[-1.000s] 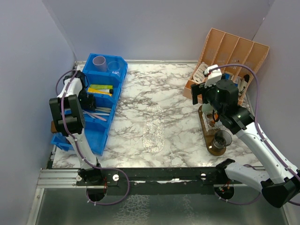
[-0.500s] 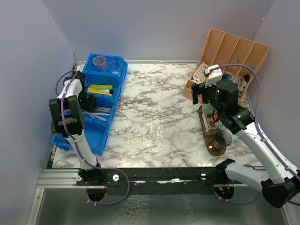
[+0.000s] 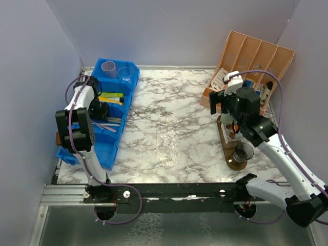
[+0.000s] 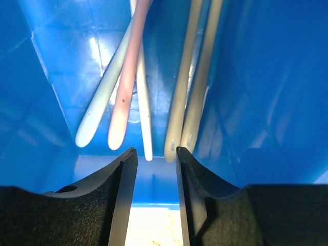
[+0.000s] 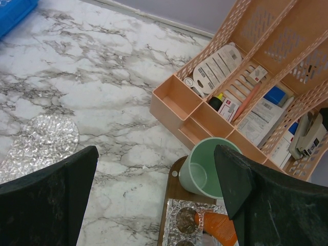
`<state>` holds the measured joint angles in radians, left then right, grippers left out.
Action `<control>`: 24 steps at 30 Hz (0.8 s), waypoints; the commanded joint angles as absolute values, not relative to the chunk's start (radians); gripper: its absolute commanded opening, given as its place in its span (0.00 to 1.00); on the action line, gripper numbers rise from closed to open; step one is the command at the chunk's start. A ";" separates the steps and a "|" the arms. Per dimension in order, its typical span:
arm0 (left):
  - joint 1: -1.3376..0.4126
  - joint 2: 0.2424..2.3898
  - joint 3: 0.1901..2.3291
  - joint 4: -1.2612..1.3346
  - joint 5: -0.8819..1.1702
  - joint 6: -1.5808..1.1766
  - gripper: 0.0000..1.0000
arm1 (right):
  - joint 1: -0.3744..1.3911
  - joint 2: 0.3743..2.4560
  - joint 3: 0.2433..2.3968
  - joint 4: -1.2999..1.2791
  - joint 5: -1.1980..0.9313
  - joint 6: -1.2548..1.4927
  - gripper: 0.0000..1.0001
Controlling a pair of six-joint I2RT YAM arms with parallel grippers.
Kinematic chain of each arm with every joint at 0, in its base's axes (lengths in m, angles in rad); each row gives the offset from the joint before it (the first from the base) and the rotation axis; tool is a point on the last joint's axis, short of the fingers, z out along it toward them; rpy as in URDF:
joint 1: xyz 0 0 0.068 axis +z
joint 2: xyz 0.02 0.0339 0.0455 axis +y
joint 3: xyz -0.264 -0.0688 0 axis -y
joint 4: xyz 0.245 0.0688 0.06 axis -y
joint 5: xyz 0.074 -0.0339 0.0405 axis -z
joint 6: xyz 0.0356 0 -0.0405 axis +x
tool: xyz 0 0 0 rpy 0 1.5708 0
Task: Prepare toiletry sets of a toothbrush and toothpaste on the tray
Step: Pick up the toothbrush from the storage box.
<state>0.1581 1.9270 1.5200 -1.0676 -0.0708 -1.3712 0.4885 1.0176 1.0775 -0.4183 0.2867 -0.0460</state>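
We show the left gripper (image 4: 157, 155), fingers narrowly parted, at the ends of the toothbrushes (image 4: 124, 87) in the blue bin (image 4: 251, 77), left; the right gripper (image 5: 156, 151), fingers wide, hangs above the mint green cup (image 5: 205, 166) on the right tray (image 5: 171, 192).

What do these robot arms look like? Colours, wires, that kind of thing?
The left arm and right arm pair white tubular links with chunky black joints. A thin purple cable loops along each. The fingers are matte black, slightly grainy wedges.
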 commanded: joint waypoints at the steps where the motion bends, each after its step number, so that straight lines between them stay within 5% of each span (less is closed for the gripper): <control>1: 0.152 1.901 1.494 -1.126 -0.034 -1.422 0.40 | 0.481 0.996 1.062 -0.407 0.287 -0.050 0.97; 13: 0.134 1.955 1.498 -1.123 -0.020 -1.468 0.48 | 0.482 0.992 1.052 -0.402 0.298 -0.047 0.98; 24: 0.138 1.983 1.421 -1.042 -0.010 -1.501 0.40 | 0.481 0.989 1.052 -0.407 0.315 -0.039 0.98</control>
